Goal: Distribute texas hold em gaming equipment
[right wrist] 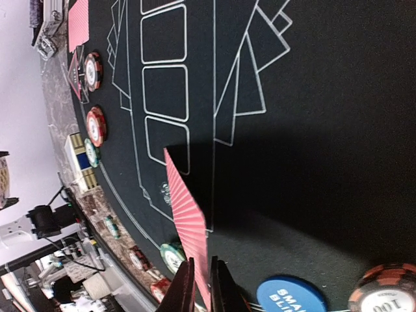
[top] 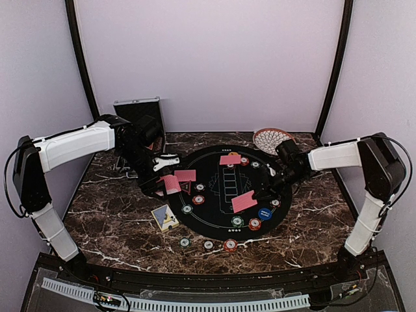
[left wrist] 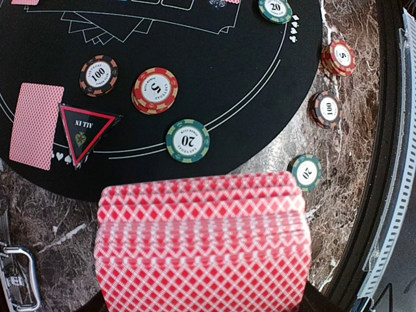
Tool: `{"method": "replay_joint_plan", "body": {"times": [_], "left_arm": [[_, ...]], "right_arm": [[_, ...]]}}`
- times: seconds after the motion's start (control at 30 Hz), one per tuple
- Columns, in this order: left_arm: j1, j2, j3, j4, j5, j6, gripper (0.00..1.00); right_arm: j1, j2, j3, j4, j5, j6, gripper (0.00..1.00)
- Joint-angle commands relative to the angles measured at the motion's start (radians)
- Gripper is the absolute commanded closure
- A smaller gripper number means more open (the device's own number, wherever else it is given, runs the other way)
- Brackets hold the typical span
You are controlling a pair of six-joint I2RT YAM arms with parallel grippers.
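- The deck (left wrist: 201, 247) of red-backed cards is clamped in the left gripper (top: 166, 181), over the left edge of the black mat (top: 221, 214).
- One card (right wrist: 187, 214) stands on edge, tilted, with its upper edge pinched between the narrow-set fingers of the right gripper (right wrist: 203, 287). It is over the mat's near right part, near the blue chip (right wrist: 290, 294).
- Two single cards lie face down on the mat: one at the left (left wrist: 36, 125), and one at the far edge (top: 230, 159).
- The triangular marker (left wrist: 84, 130) lies against the near edge of the left one.
- Chips ring the mat's edge, among them a red one (left wrist: 155, 90) and a green one (left wrist: 187, 140) near the marker.
- Three more chips (top: 208, 245) lie on the marble surface (top: 110, 221) just near of the mat.
- A small box (top: 165, 218) lies on the surface at the mat's near left.
- The case (top: 138, 110) stands open far left, and the woven dish (top: 270, 138) sits far right.
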Motion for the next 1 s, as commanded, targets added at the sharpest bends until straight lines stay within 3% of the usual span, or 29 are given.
{"method": "replay_joint_plan", "body": {"times": [0.0,0.17,0.3,0.57,0.77,0.97], "left_arm": [[0.003,-0.043,0.017,-0.03,0.025,0.009,1.0],[0.004,-0.043,0.014,-0.032,0.029,0.009,1.0],[0.005,-0.045,0.014,-0.032,0.03,0.009,1.0],[0.003,-0.047,0.022,-0.025,0.029,0.005,1.0],[0.004,-0.044,0.028,-0.012,0.042,-0.014,1.0],[0.005,-0.048,0.022,0.004,0.05,-0.03,1.0]], "right_arm": [[0.001,-0.01,0.03,-0.085,0.105,-0.061,0.84],[0.001,-0.026,0.04,-0.141,0.142,-0.09,0.74],[0.0,-0.052,0.064,-0.16,0.176,-0.088,0.6],[0.081,-0.112,0.088,0.11,0.009,0.132,0.28],[0.221,-0.001,0.182,0.373,-0.112,0.318,0.19],[0.325,0.128,0.305,0.495,-0.154,0.416,0.15]]}}
